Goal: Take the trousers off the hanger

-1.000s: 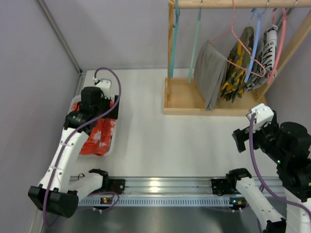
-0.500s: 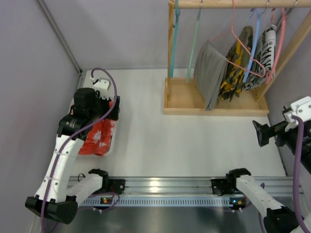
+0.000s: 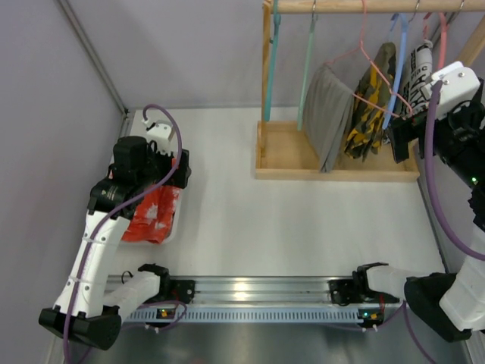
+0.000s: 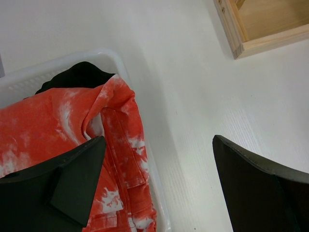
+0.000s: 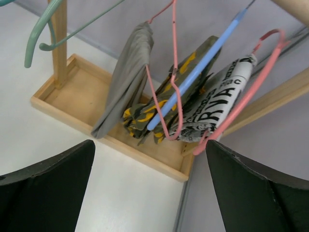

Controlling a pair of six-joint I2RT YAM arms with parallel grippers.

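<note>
Backs onto plain pale grey walls [image 3: 189, 45]. Spreads a smooth white tabletop [image 4: 193, 96] beyond the left fingers [image 4: 72, 179]. Holds a light wooden rack with shallow tray base [image 5: 77, 96] ahead of the right fingers [image 5: 43, 188]. Catches glare on the ribbed silver rail [image 3: 250, 292].

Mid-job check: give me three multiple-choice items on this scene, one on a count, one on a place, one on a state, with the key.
1. How many teal hangers hang empty on the rack?
A) one B) two C) four

2. Where is the red-orange garment?
A) in the white basket B) on the rack C) on a teal hanger

3. The right pincer is:
A) open, holding nothing B) shut on cloth C) shut on a teal hanger

Key: B, two bare teal hangers show at the rack's left end; A, the garment lies inside the basket's rim; A, its fingers stand wide apart with nothing between them, and the grey trousers hang ahead of it.
</note>
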